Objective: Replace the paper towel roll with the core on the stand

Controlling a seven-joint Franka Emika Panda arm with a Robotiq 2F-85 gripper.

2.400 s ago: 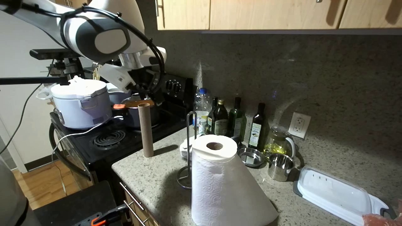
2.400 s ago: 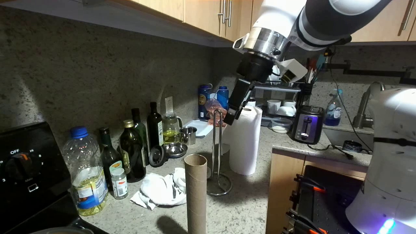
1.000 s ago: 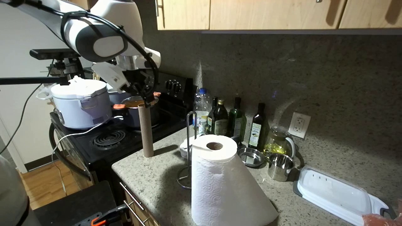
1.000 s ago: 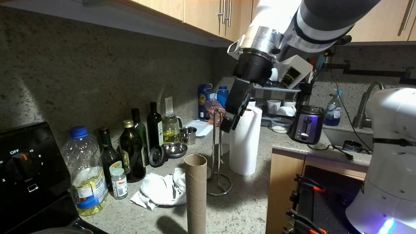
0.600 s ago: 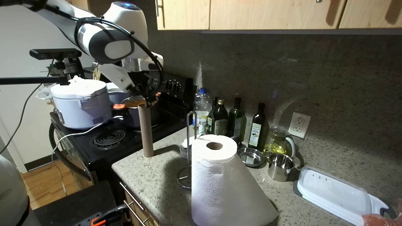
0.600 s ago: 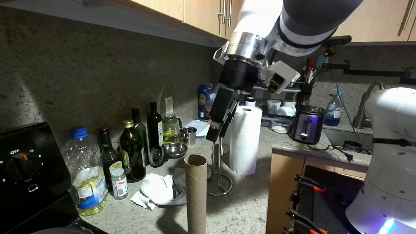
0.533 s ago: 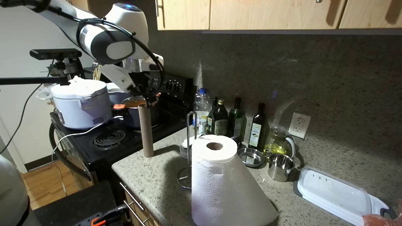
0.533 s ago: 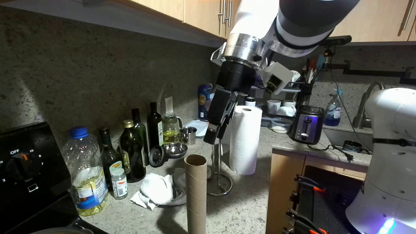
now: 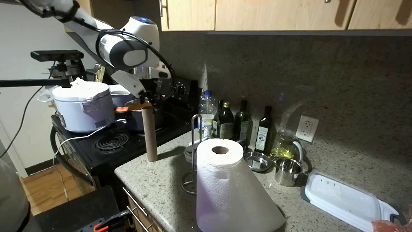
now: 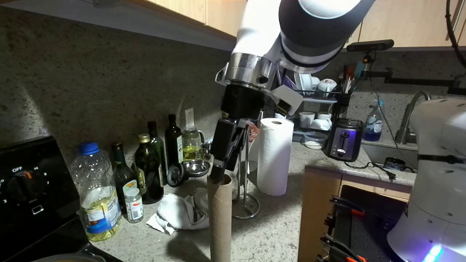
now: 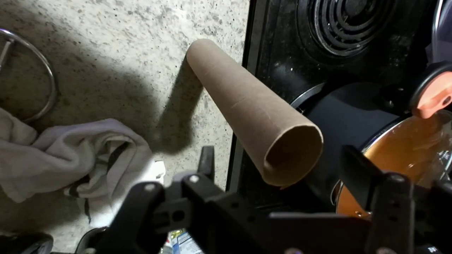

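Observation:
The core (image 9: 149, 135) stands upright on the counter near the stove edge; it also shows in the wrist view (image 11: 243, 98). My gripper (image 10: 224, 170) is open and tilted at the core's top end. In the wrist view the gripper's (image 11: 280, 162) fingers stand apart on either side of the core's open end, with gaps on both sides. The stand (image 10: 249, 217) is bare, its rod upright; part of its ring base shows in the wrist view (image 11: 52, 81). The paper towel roll (image 9: 219, 193) stands upright beside the stand, with a loose sheet flaring out. It is outside the wrist view.
A crumpled white cloth (image 10: 178, 213) lies between core and bottles. Several bottles (image 10: 147, 167) line the wall. The black stove (image 9: 112, 151) borders the counter, with a dark pot (image 11: 348, 109) near the core. A metal cup (image 9: 287, 172) and a lidded container (image 9: 342, 196) lie farther along.
My gripper has moved down and across, from near the stand's top to the core's top. The core, stand and roll have not moved.

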